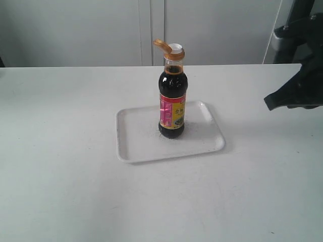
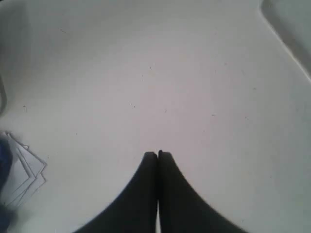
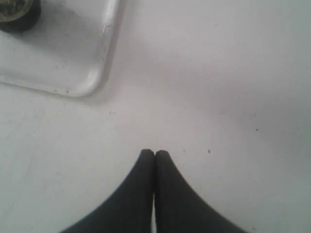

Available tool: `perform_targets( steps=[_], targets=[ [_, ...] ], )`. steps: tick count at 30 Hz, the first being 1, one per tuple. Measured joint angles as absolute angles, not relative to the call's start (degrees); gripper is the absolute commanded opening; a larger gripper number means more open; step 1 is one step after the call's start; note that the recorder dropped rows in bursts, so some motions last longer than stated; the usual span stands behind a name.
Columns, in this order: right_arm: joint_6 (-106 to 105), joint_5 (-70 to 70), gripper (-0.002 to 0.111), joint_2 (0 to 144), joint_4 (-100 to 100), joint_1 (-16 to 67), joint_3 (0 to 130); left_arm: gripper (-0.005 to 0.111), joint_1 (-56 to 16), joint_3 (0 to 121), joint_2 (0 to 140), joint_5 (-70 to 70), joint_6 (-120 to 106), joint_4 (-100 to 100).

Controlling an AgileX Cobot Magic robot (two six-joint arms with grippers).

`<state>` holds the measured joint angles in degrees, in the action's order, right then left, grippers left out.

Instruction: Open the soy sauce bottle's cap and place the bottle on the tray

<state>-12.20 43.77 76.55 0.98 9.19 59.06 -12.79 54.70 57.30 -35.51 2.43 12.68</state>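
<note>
The soy sauce bottle (image 1: pixel 172 98) stands upright in the middle of the white tray (image 1: pixel 139 136). Its golden-brown cap (image 1: pixel 162 45) is flipped open to the left, baring the white spout. My right gripper (image 1: pixel 268 103) hangs shut and empty over the table to the right of the tray, well apart from the bottle. In the right wrist view the gripper (image 3: pixel 154 153) is shut above bare table, with a tray corner (image 3: pixel 92 82) and the bottle's base (image 3: pixel 17 14) beyond it. My left gripper (image 2: pixel 157 154) is shut over bare table, with a tray corner (image 2: pixel 286 29) at the edge. It does not show in the exterior view.
A white table (image 1: pixel 60 176) carries the tray. Grey cabinet doors (image 1: pixel 151 30) stand behind it. Some white paper sheets (image 2: pixel 24 170) lie on the table near my left gripper. Part of a dark robot frame (image 1: pixel 298 30) rises at the back right.
</note>
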Motion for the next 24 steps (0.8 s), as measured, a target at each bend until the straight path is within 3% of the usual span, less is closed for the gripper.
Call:
perform_targets(
  steps=[24],
  targets=[
    [-11.56, 20.51, 0.000, 48.97, -0.30, 9.19, 39.37, 0.000, -12.79, 32.76, 33.49, -14.11, 4.00, 11.41]
  ],
)
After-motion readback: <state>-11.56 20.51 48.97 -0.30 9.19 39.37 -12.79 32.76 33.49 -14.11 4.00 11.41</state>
